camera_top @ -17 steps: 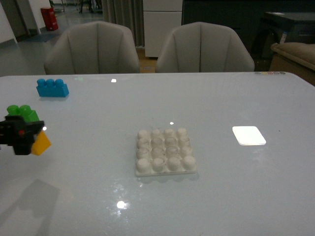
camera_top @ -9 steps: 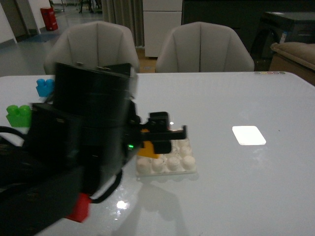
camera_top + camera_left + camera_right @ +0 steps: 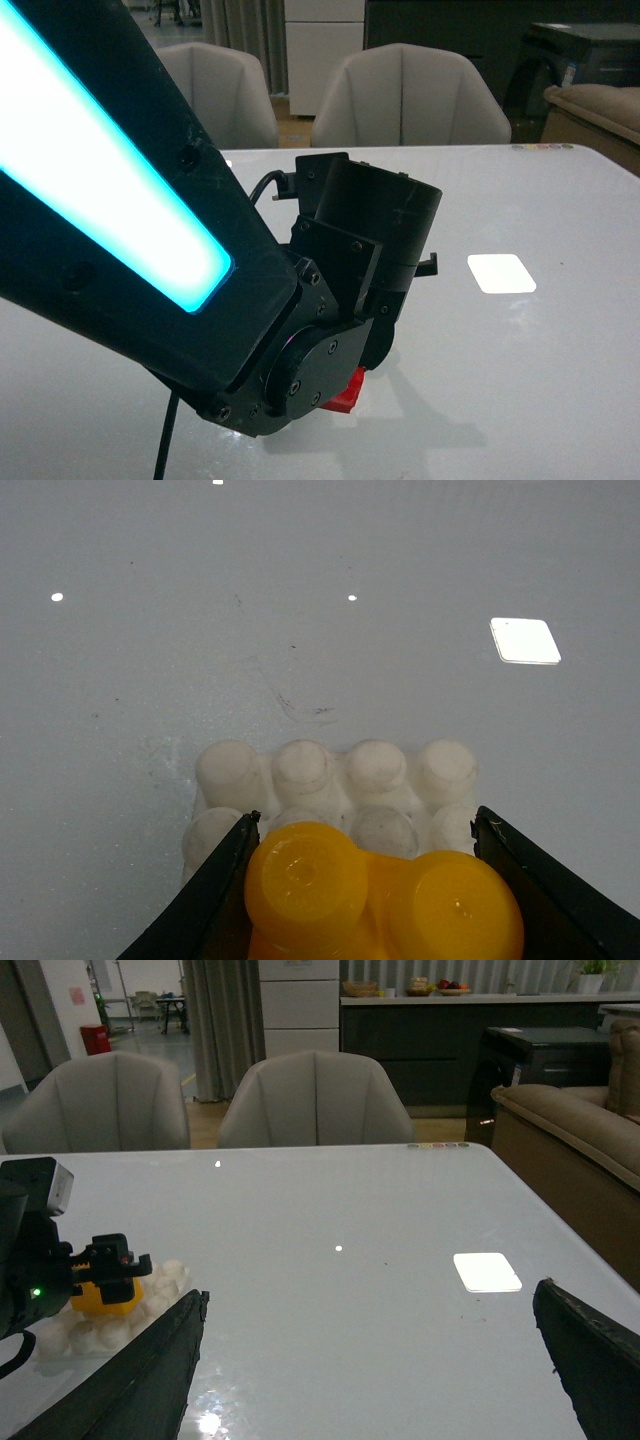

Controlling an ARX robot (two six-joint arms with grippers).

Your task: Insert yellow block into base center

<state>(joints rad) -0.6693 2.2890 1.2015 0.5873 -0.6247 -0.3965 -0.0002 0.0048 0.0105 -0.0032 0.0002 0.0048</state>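
Note:
My left gripper (image 3: 362, 825) is shut on the yellow block (image 3: 380, 890), whose two round studs show between its black fingers (image 3: 225, 880). The block is at the white studded base (image 3: 300, 770), covering its near rows; two rows of studs show beyond it. I cannot tell if it is pressed in. In the right wrist view the block (image 3: 105, 1295) sits low over the base (image 3: 165, 1278), under the left gripper (image 3: 105, 1260). My right gripper (image 3: 370, 1290) is open and empty above bare table. In the front view my left arm (image 3: 340, 290) hides base and block.
A flat bright white patch (image 3: 500, 272) lies on the table right of the base, also in the left wrist view (image 3: 524, 640) and the right wrist view (image 3: 487, 1271). Two grey chairs (image 3: 315, 1100) stand behind the table. A sofa (image 3: 590, 1150) is at far right.
My left arm has swung from the table's left side to over the base, carrying the yellow block, and now fills the front view. The green and blue bricks are now hidden.

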